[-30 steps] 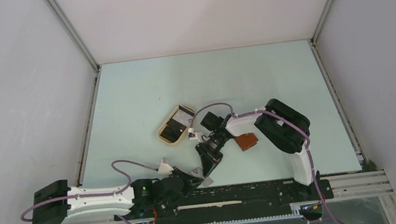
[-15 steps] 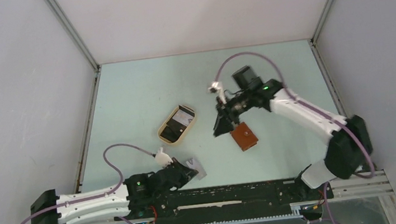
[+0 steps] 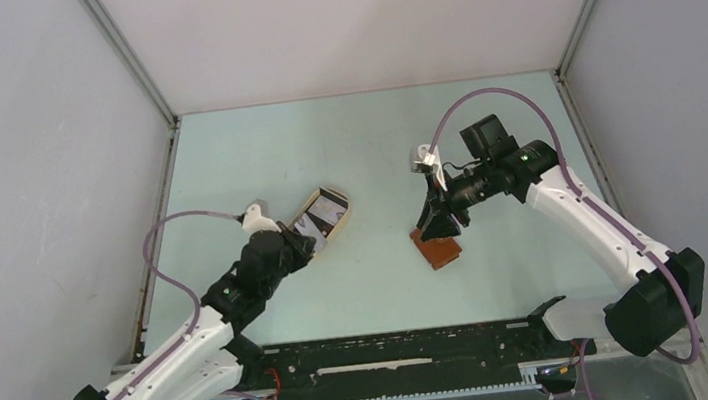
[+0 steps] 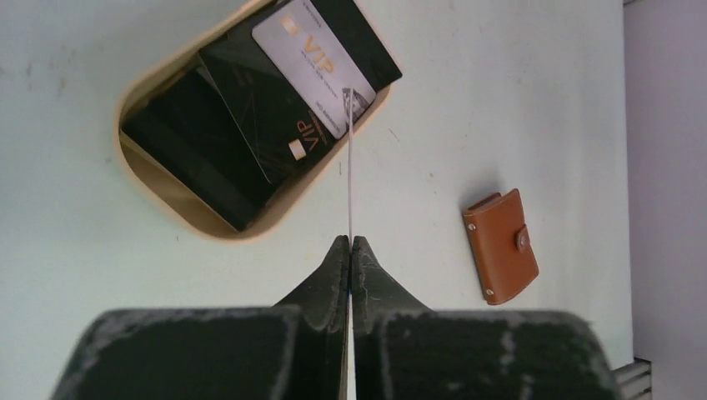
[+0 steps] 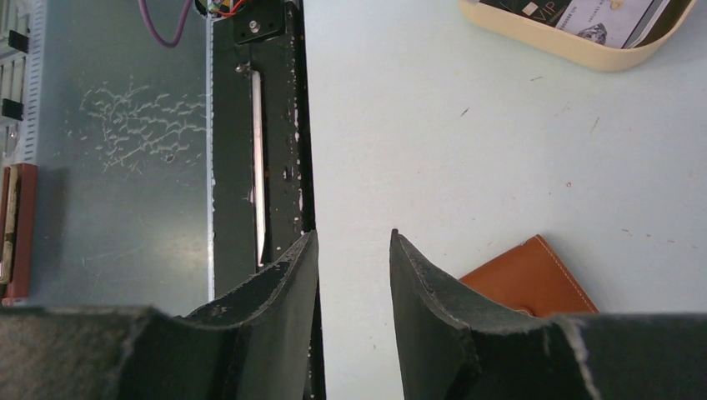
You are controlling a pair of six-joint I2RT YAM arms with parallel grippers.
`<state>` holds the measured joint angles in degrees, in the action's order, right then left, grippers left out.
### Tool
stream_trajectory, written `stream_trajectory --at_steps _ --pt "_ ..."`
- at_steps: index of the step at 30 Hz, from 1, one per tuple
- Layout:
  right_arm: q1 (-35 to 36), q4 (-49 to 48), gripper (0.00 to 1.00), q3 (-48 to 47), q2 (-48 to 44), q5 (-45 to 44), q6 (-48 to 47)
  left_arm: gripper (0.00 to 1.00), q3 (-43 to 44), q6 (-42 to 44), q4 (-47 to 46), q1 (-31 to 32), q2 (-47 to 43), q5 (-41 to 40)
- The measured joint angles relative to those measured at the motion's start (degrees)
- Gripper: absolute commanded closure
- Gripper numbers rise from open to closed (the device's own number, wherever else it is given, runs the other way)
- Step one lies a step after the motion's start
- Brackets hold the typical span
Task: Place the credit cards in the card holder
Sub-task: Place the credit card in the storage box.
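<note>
From above, the left end effector has swung from the near edge of the table up to the tray, well left of the card holder. The right end effector has unfolded and now hangs directly over that card holder.

At the left wrist, the fingers are pressed together, pinching one credit card edge-on. More credit cards lie in the tray, left of the card holder, whose clasp looks shut.

At the right wrist, the jaws have spread wider and are empty, with the card holder just beside one finger. It needs no opening first; the pinched card is bound for the open tray, not yet in it.
</note>
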<state>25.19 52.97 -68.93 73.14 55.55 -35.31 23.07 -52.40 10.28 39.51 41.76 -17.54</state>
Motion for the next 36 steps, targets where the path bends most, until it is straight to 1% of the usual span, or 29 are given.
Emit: stream_trajectory --at_steps 4,8,18,20,22,29,30,33,36 --pt "-0.55 0.5 0.55 0.02 -0.07 -0.35 -0.92 1.0 1.95 4.5 -1.75 -5.22 3.39 3.52" --pt "-1.46 0.63 0.55 0.02 -0.07 -0.44 -1.44 1.0 2.01 6.84 -4.55 -8.15 6.78 6.16" --pt "-1.99 1.07 0.55 0.02 -0.07 -0.46 -1.9 1.0 2.03 10.4 -10.49 -11.54 15.96 8.55" --pt "-1.99 1.11 0.55 0.02 -0.07 -0.46 -1.92 0.99 2.03 10.45 -11.78 -12.02 17.4 8.74" --pt "-1.99 1.22 0.55 0.02 -0.07 -0.46 -1.95 0.95 2.03 10.45 -13.03 -12.39 18.8 8.96" --pt "-1.99 1.31 0.55 0.02 -0.07 -0.44 -2.12 0.89 2.05 10.43 -15.98 -12.96 22.14 10.67" --pt "-1.99 1.31 0.55 0.02 -0.07 -0.46 -2.12 0.87 2.1 10.4 -16.22 -13.07 22.45 10.8" --pt "-2.08 1.38 0.55 0.02 -0.07 -0.44 -2.12 0.73 2.14 10.43 -16.63 -13.4 23.04 11.3" --pt "-2.21 1.49 0.55 0.02 -0.07 -0.44 -2.12 0.62 2.4 10.43 -16.33 -13.81 23.32 11.34"
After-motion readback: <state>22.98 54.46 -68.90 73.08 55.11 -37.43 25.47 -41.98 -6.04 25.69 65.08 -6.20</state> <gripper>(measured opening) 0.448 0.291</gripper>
